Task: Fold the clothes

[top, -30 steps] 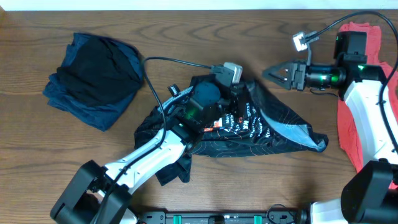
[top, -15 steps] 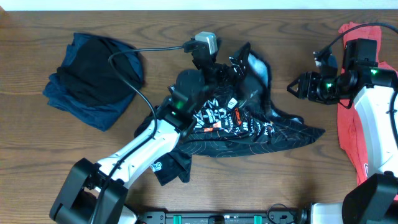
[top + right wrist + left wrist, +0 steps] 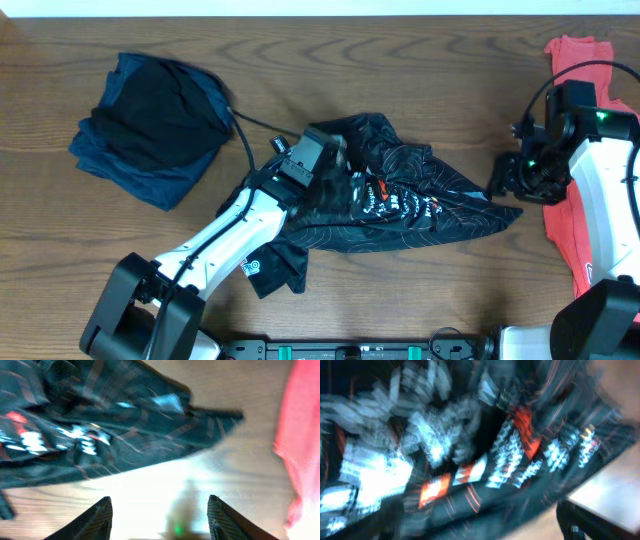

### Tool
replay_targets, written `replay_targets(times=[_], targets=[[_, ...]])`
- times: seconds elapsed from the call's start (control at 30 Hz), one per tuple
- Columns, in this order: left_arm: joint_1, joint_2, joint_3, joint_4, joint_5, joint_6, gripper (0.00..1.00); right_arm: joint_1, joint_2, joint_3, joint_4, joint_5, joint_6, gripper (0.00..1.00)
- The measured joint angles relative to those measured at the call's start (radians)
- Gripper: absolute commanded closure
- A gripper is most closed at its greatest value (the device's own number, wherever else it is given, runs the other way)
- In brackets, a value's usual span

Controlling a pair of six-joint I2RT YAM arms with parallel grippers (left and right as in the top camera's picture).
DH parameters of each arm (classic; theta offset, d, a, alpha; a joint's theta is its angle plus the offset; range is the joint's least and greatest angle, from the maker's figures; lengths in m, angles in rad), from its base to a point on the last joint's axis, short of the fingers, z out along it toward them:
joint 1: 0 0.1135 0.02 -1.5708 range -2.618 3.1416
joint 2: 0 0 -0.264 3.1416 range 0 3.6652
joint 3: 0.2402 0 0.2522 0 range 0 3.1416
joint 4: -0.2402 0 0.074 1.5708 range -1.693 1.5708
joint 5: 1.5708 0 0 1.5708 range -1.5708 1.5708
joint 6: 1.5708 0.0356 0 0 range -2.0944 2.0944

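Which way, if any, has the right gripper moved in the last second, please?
Yes: the right gripper has drawn rightward and down-image, up to the soft coral-red T-shirt.

Jersey (image 3: 420, 210) centre; folded pile (image 3: 150, 120) left; T-shirt (image 3: 572, 52) right.

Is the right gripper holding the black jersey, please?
No, the right gripper stands open over bare table, with the black jersey lying beyond its tips.

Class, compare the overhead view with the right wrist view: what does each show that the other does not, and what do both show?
Only overhead: the navy and black garment pile and the left arm. Only right wrist: the right gripper seen close up, its fingertips spread with nothing between them. Both: the black jersey, the red T-shirt and the wooden table.
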Motion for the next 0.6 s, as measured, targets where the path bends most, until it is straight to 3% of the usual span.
replay_targets(times=[0.3,0.6], targets=[[0.032,-0.031,0.0,-0.327,-0.067,0.048,0.02,0.0,-0.002,-0.169,0.123,0.09,0.019,0.39],[0.157,-0.23,0.0,-0.478,-0.206,0.052,0.02,0.0,-0.002,-0.326,0.28,0.106,0.044,0.37]])
